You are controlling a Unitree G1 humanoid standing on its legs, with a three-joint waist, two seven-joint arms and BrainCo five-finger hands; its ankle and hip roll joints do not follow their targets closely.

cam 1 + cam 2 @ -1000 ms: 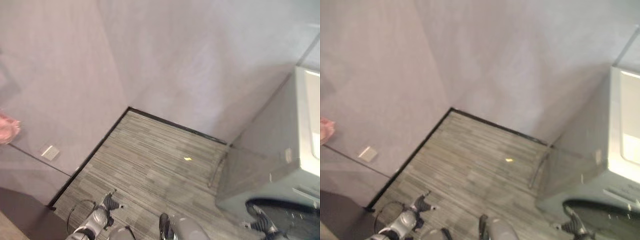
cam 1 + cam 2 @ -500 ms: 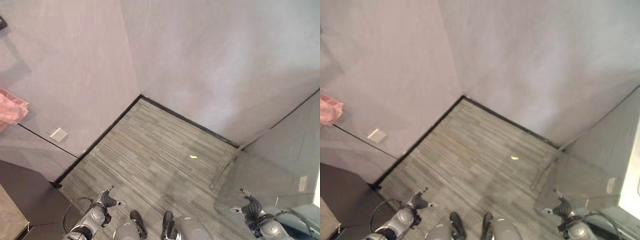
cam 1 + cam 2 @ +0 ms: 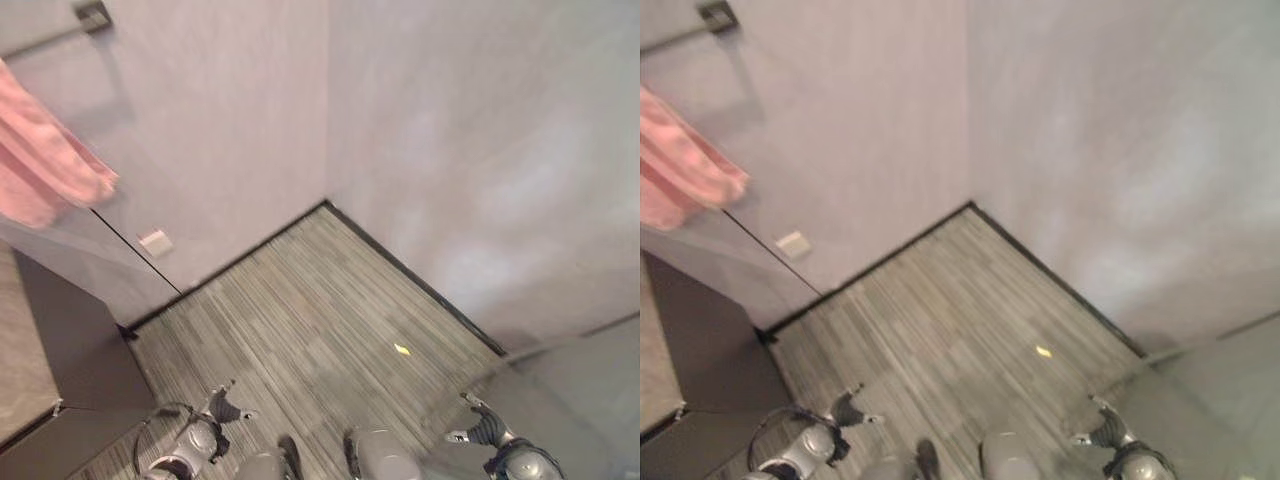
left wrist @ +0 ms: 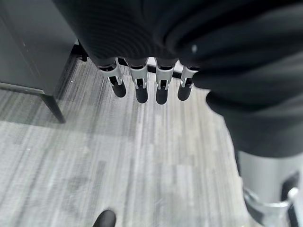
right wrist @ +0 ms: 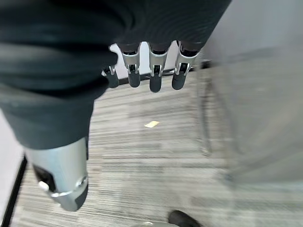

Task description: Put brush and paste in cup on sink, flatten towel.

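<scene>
Pink towel [image 3: 50,165] hangs bunched, apparently from a wall rail [image 3: 60,28], above the dark cabinet [image 3: 70,340]. Left hand [image 4: 142,75] and right hand [image 5: 151,66] hang low over the striped floor [image 3: 320,310], fingers straight, holding nothing.

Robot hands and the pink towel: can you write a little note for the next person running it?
Left hand: open, empty, hanging low over the striped floor.
Right hand: open, empty, also low over the floor.
Pink towel: hangs bunched from the wall rail, not flattened.
Brush, paste, cup and sink: I cannot place them from here.
Done: nothing visible.
Left: find those items, load the cup, flatten the towel.
</scene>
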